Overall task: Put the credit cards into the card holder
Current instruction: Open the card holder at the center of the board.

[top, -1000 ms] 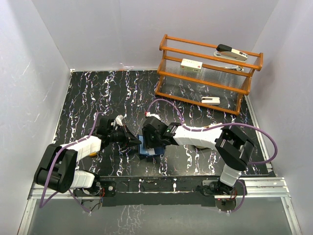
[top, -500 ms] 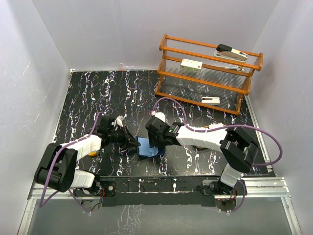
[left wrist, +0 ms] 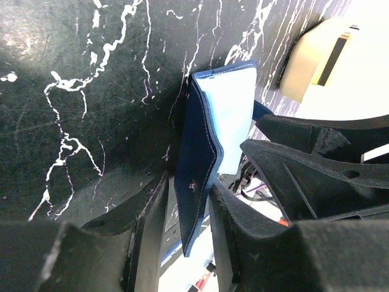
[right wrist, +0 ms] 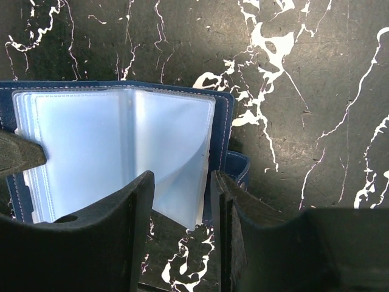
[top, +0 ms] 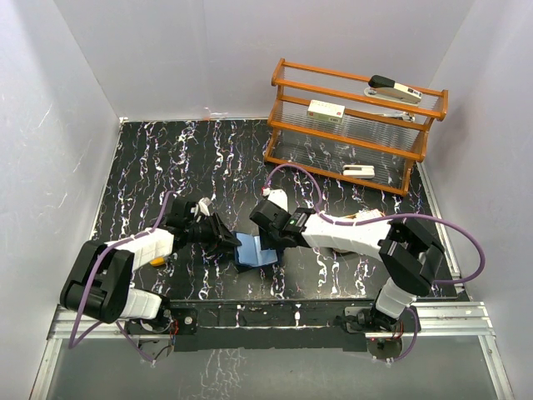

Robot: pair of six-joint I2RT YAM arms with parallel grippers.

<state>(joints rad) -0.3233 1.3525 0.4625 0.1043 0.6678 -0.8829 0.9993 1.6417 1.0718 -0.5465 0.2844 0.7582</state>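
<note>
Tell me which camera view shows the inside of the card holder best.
The right wrist view: the card holder lies open, clear sleeves facing the camera. The left wrist view shows it nearly edge-on, mostly navy cover. The top view shows only a small blue patch.

Bright, even light fills the top view; the glossy black white-veined tabletop [top: 166, 167] carries soft shadows. The left wrist view's upper right corner is blown out white, and the left gripper's black fingers [left wrist: 146, 243] are blurred. Pale blue clear plastic sleeves [right wrist: 91, 146] gleam in the right wrist view.
</note>
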